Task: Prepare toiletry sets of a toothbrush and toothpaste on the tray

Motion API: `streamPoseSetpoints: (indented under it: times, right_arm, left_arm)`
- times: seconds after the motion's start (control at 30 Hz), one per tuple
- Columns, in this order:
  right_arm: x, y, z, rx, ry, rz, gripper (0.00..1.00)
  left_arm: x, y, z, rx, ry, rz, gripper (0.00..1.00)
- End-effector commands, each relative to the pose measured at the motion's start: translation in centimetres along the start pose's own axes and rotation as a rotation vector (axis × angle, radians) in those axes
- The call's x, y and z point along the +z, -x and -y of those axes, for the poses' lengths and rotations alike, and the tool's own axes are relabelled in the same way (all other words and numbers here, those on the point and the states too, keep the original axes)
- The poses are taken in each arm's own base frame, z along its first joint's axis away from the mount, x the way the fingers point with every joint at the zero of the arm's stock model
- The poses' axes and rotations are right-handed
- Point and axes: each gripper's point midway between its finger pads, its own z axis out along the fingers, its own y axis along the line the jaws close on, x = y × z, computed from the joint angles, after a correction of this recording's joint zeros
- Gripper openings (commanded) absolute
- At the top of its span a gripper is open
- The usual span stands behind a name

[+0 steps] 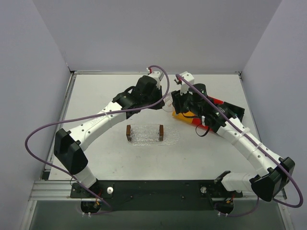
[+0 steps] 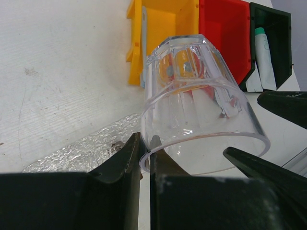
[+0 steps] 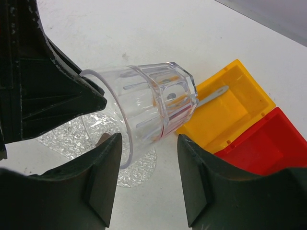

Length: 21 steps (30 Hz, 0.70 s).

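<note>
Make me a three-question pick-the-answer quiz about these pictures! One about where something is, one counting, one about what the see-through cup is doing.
1. Where is the red bin? A. Between the yellow bin and the black bin. B. On a shelf. C. On the floor.
2. How many brown blocks stand on the tray? A. One. B. Two. C. Five.
3. How is the clear cup? A. Upright by itself. B. Tipped, its rim pinched by the left pincer. C. In pieces.
Answers: 1 A, red sits between yellow and black; 2 B, the top view shows two; 3 B, the pincer clamps the tilted rim.
</note>
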Motion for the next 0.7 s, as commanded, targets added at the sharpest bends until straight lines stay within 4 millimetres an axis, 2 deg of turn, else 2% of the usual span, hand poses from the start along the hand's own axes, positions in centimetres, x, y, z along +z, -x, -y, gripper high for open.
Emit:
streamPoseSetpoints:
  times: [0.0,0.27,0.53,0.67]
  right_arm:
    - [0.7,0.2,0.3,-0.004,-0.056,0.021,0.44]
    - [2.0,-0.4,0.9,-0.063,-0.152,-0.013,0.34]
    - [2.4,-0.6,1.8,-0.085,-0.223,-0.030,0.11]
    - [2.3,-0.6,2.2,-0.090,-0.247,-0.037,0.04]
  left_arm:
    - [-2.2,3.3,2.3,-0.033,-0.085,0.119,0.00]
    - [-2.1,3.0,2.6,-0.059,-0.101,0.104,0.00]
    - [-2.4,2.8,2.4,-0.059,-0.097,0.112,0.00]
    - [-2.6,2.8,2.2,-0.051,-0.097,0.119,0.00]
